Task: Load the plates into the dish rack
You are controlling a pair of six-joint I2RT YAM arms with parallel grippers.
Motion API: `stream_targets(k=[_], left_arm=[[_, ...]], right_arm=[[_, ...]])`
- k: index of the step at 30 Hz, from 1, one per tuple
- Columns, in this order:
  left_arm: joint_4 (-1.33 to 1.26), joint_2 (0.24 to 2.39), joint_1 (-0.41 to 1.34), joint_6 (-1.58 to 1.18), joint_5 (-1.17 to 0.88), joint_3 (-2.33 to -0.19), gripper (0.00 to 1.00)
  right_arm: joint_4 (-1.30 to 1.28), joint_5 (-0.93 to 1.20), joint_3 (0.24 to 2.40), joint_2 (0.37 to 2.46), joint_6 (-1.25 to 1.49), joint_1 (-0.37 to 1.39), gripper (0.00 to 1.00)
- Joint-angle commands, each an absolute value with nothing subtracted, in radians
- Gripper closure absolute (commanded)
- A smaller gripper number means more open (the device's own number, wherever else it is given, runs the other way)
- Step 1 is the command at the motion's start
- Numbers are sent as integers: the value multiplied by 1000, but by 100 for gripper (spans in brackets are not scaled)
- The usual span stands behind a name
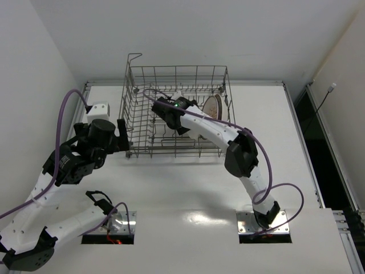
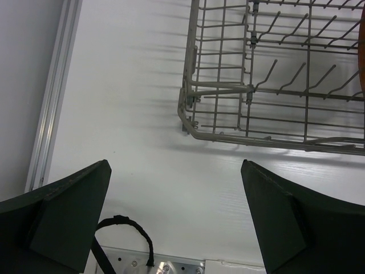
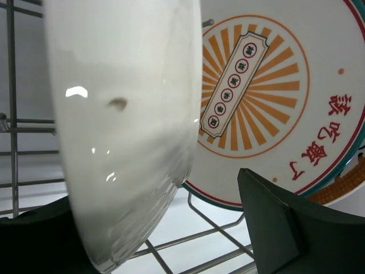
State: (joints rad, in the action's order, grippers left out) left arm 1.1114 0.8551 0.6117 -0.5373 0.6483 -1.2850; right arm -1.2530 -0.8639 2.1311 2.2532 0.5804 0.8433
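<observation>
Right pincer (image 3: 151,194): jaws spread, positioned inside the dish rack (image 1: 175,73). The white-backed plate (image 3: 125,125) stands on edge between the jaws, with its plain glossy underside toward the wrist camera. It sits at the finger on the left of the wrist view, and whether the two touch cannot be determined. A clear gap separates it from the finger (image 3: 279,228) on the right of that view, so the plate is not clamped from both sides.

The sunburst plate (image 3: 256,85) stands upright just behind the white-backed plate, facing the camera. It shows orange rays, a central label, a red ring and red characters. Its lower edge sits among the rack wires.

The lattice plate (image 3: 345,182) shows only as a brown-orange sliver of rim, close behind the lower right edge of the sunburst plate.

In the overhead view the stowed plates (image 1: 212,107) appear as two upright discs in the right part of the rack, near the far wall. Their patterns cannot be resolved there.

Left pincer (image 2: 175,165): jaws spread wide, with only bare desk (image 2: 131,85) between them. It hangs above the desk just outside the near left corner of the dish rack, apart from the wires.
</observation>
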Motion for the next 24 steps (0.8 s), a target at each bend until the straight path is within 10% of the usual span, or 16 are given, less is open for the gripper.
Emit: stream_targets(k=[1,10,24], left_arm=[[1104,844,604,-555,635,-1302,0],[1104,844,604,-555,635,-1302,0],[1086,853,604,-555,626,-1302,0]], right_arm=[[-1195,-795,2126,2148,578,804,27],[-1158,-700,2152,2125,578,729,52],[-1032,-459,2115,2025,624,612,45]])
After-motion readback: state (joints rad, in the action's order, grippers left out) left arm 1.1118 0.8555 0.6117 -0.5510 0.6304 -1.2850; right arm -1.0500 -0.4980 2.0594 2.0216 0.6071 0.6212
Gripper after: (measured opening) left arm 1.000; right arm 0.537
